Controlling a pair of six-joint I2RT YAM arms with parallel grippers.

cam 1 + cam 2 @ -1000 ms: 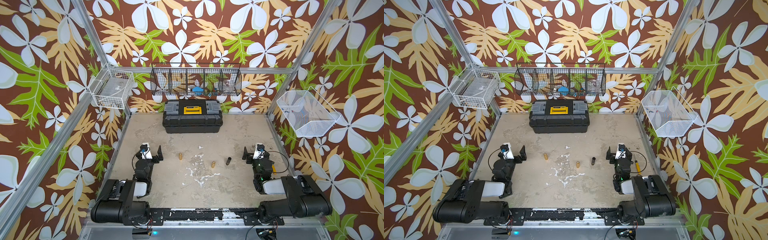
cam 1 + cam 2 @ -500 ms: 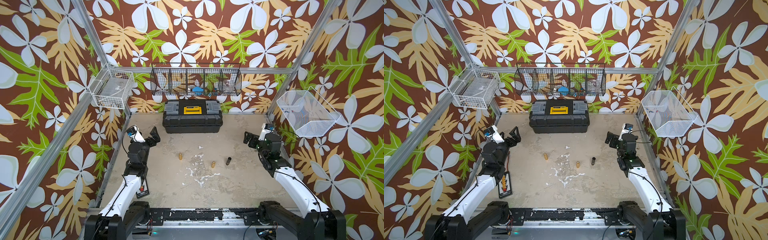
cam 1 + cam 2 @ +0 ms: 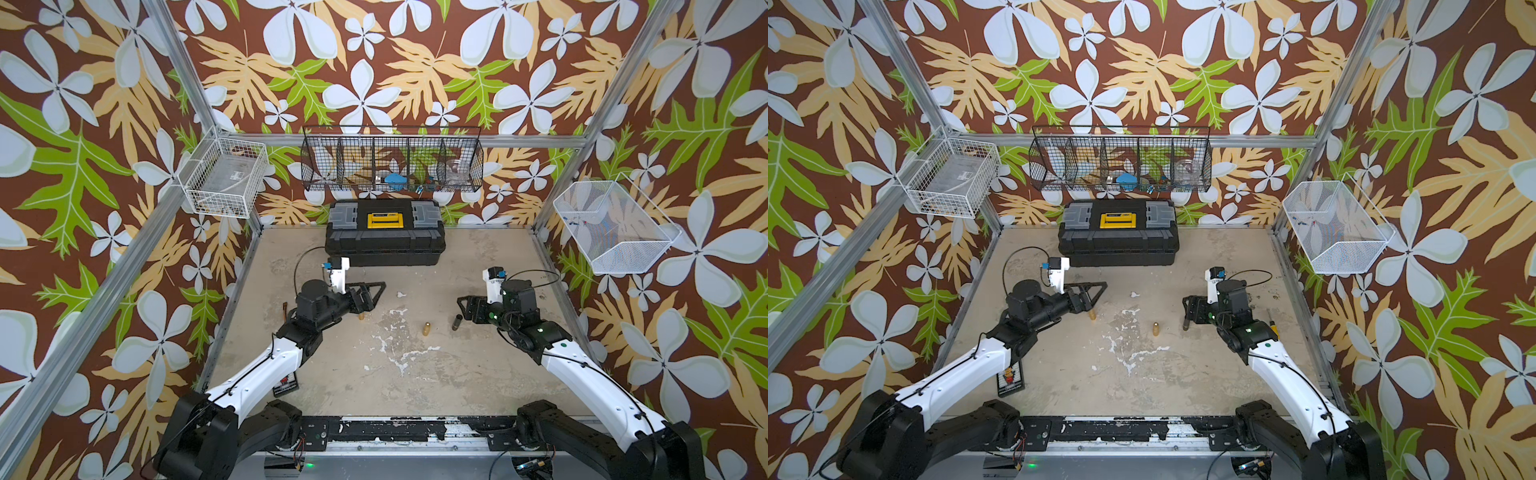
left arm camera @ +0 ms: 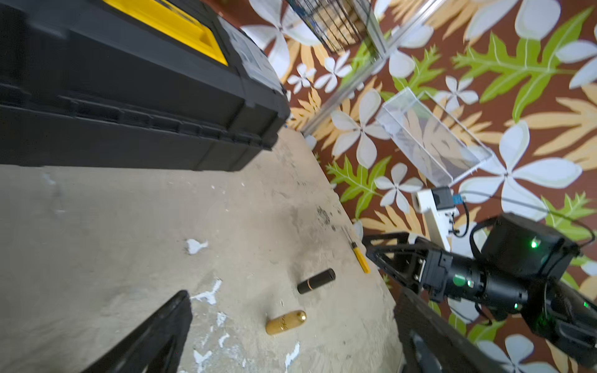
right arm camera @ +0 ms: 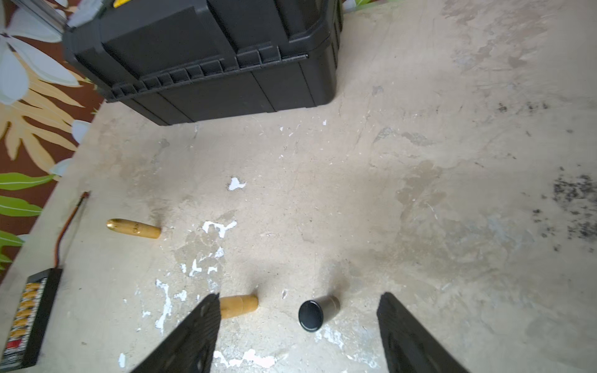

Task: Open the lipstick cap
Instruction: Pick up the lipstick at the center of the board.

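Three lipsticks lie on the table in both top views: a gold one on the left, a gold one in the middle and a black one on the right, all capped. My left gripper hovers open just behind the left gold lipstick, holding nothing. In the left wrist view the middle gold lipstick and the black lipstick lie ahead of it. My right gripper is well above the table and open. The black lipstick lies on the table below and beyond its fingers, touched by neither.
A black toolbox stands at the back middle. A yellow-handled tool lies near the right edge, beside my right arm. A black card lies under my left arm. Wire baskets hang on the walls.
Both arms have unfolded from the front edge and reached out over the table. The right gripper has moved over to the black lipstick and its jaws have narrowed a little.
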